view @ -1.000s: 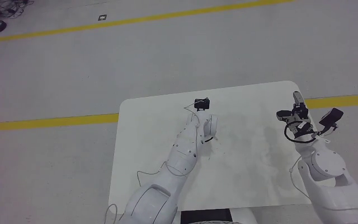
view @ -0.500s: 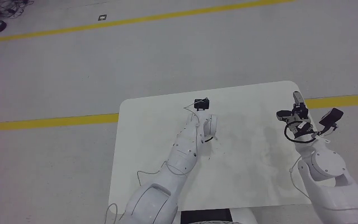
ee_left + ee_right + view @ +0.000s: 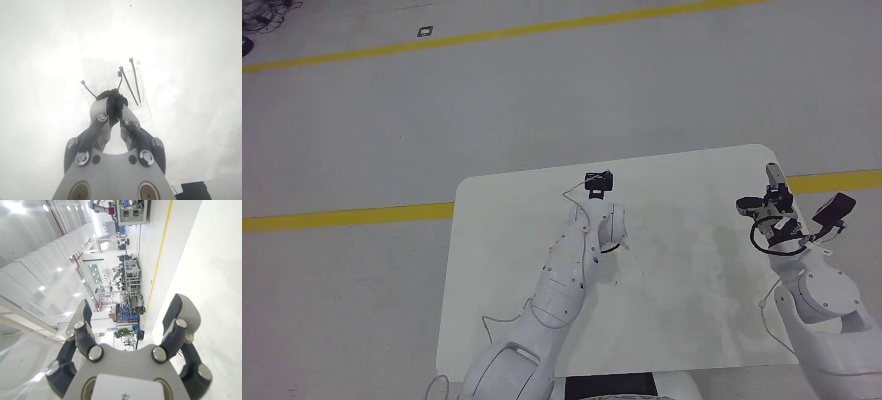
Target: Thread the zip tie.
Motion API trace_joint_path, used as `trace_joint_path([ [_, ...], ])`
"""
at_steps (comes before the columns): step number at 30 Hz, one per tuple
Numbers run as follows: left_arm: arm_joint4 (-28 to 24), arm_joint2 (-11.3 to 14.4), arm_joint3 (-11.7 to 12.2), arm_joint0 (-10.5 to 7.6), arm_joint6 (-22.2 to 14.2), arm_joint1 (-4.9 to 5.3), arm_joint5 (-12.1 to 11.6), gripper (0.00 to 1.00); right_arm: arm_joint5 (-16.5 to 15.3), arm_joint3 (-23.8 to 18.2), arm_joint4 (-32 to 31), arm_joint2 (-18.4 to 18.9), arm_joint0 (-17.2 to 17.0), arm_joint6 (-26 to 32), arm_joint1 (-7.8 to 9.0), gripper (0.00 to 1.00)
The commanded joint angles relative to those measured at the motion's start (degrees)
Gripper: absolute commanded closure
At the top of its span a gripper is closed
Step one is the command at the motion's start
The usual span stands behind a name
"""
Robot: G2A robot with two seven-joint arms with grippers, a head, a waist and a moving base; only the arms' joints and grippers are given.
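**Surroundings.** A clear tray (image 3: 145, 115) lies flat on the white table (image 3: 692, 300). Two spare ties rest on the tray side by side, the inner loose tie (image 3: 129, 86) and the outer loose tie (image 3: 135, 81). Their heads point away from the left gripper (image 3: 115, 94) and their tails converge. A yellow floor line (image 3: 342, 217) runs well apart from the tray, off the table.

**Left gripper.** It stands over one corner of the tray with its jaws closed on the gripped zip tie (image 3: 83, 82). That tie's head projects out past the tray's side edge. A second zip tie (image 3: 119, 73) rises from the same fingertips, above the tray. Whether it is also pinched cannot be told.

**Obstructions.** The fingers (image 3: 98, 108) cover the tails of both raised ties and the tray corner beneath them.

**Right gripper.** The right gripper (image 3: 130, 304) has its fingers spread wide with nothing between them. It sits well apart from the tray, toward the robot's right.

**View differences.** The left wrist view resolves each tie and the tray outline. The top view gives the spacing of the left gripper (image 3: 599, 182) and the right gripper (image 3: 775, 178). The right wrist view shows the room beyond the table.
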Motion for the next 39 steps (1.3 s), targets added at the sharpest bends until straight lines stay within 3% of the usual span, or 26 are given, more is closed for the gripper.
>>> trace_joint_path([
  [1, 0.0, 0.5, -3.6, 1.39, -0.8, 0.81, 0.0, 1.00, 0.0, 0.0, 0.0, 0.0, 0.0, 0.0, 0.00, 0.00],
  [6, 0.0, 1.4, -14.9, 6.18, -5.6, 2.17, -0.4, 1.00, 0.0, 0.0, 0.0, 0.0, 0.0, 0.0, 0.00, 0.00],
  [7, -1.1, 1.0, -17.7, 7.39, -6.8, 2.41, -2.0, 1.00, 0.0, 0.0, 0.0, 0.0, 0.0, 0.0, 0.00, 0.00],
  [10, -5.4, -2.0, -23.1, 9.55, -9.5, 3.13, -5.7, 1.00, 0.0, 0.0, 0.0, 0.0, 0.0, 0.0, 0.00, 0.00],
  [13, -11.9, -5.0, -26.6, 10.80, -12.1, 3.71, -10.1, 1.00, 0.0, 0.0, 0.0, 0.0, 0.0, 0.0, 0.00, 0.00],
  [15, -18.1, -7.5, -27.8, 11.24, -14.1, 4.19, -14.3, 1.00, 0.0, 0.0, 0.0, 0.0, 0.0, 0.0, 0.00, 0.00],
  [18, -25.1, -10.9, -27.3, 11.22, -15.5, 4.99, -19.3, 1.00, 0.0, 0.0, 0.0, 0.0, 0.0, 0.0, 0.00, 0.00],
  [21, -31.1, -12.7, -25.2, 11.15, -15.5, 5.82, -23.2, 1.00, 0.0, 0.0, 0.0, 0.0, 0.0, 0.0, 0.00, 0.00],
  [25, -37.3, -14.3, -21.8, 10.27, -15.5, 7.32, -26.2, 1.00, 0.0, 0.0, 0.0, 0.0, 0.0, 0.0, 0.00, 0.00],
  [32, -50.7, -14.6, -16.6, 8.60, -15.5, 10.50, -32.8, 1.00, 0.0, 0.0, 0.0, 0.0, 0.0, 0.0, 0.00, 0.00],
  [36, -58.5, -12.8, -12.7, 7.32, -15.5, 12.67, -37.0, 1.00, 0.0, 0.0, 0.0, 0.0, 0.0, 0.0, 0.00, 0.00],
  [39, -58.5, -12.8, -12.7, 7.32, -15.5, 12.67, -37.0, 1.00, 0.0, 0.0, 0.0, 0.0, 0.0, 0.0, 0.00, 0.00],
])
